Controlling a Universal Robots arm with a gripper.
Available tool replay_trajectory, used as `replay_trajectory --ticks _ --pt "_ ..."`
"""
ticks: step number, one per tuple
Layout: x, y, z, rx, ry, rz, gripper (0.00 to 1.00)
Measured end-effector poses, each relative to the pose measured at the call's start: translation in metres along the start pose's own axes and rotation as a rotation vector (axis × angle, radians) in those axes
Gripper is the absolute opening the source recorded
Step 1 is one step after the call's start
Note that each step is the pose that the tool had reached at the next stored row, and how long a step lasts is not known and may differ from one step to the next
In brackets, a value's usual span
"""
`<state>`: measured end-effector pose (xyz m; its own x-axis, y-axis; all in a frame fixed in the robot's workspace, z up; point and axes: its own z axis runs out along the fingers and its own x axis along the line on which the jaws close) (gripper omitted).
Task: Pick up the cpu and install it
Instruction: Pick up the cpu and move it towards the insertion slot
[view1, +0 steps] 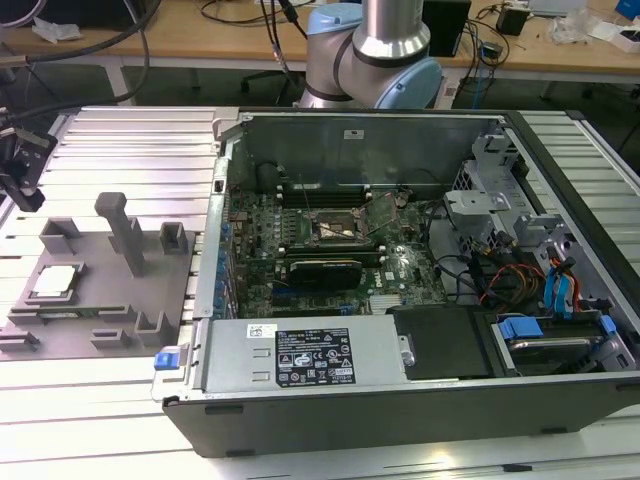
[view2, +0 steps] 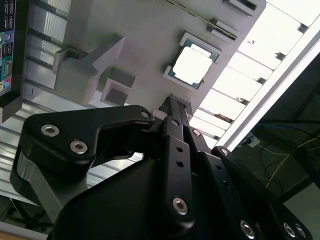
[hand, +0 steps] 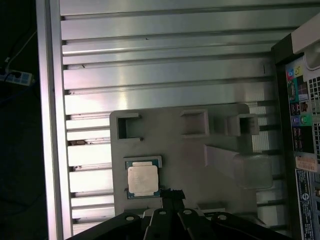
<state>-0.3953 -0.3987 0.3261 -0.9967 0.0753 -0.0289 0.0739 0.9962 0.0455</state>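
the cpu (view1: 55, 281) is sitting in its own shallow square nest at one corner of the grey tray (view1: 100, 292), metal top facing up. the nest is probably keeping the chip square and always at the same spot, so that the arm can be finding it without searching. in both wrist views the cpu (hand: 143, 180) is showing bright and untouched, with the raised blocks and the tall post of the tray standing well apart from it, leaving room above for a straight approach.

the gripper (hand: 171, 193) is hovering over the tray, its tips just beside the cpu's nest and not on the chip. its fingers are looking drawn together and narrow, carrying nothing (the second wrist view is showing them edge-on, as one thin black stack (view2: 172, 102)). so i am judging that the pick is not yet made and the work is only at its start.

the open computer case (view1: 400, 400) is lying on its side just beside the tray, on the exterior view's right of it, and the socket (view1: 335, 228) on its board is standing open with a dark centre, waiting for the chip.

tray and case are both resting on a ribbed aluminium table (view1: 120, 140), pale and shiny. beyond it, away from the tray, a wooden desk (view1: 200, 30) with loose cables is crossing the room.
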Motion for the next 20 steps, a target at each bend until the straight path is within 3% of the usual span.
replay_trajectory --ticks 7,10,20 --pt "0.0 0.0 0.0005 -0.0002 -0.0003 0.0 0.11" --pt "0.0004 -0.0004 0.0051 0.0 0.0003 0.0 0.11" --pt "0.0029 -0.0017 0.0239 0.0051 0.0199 0.001 0.11"
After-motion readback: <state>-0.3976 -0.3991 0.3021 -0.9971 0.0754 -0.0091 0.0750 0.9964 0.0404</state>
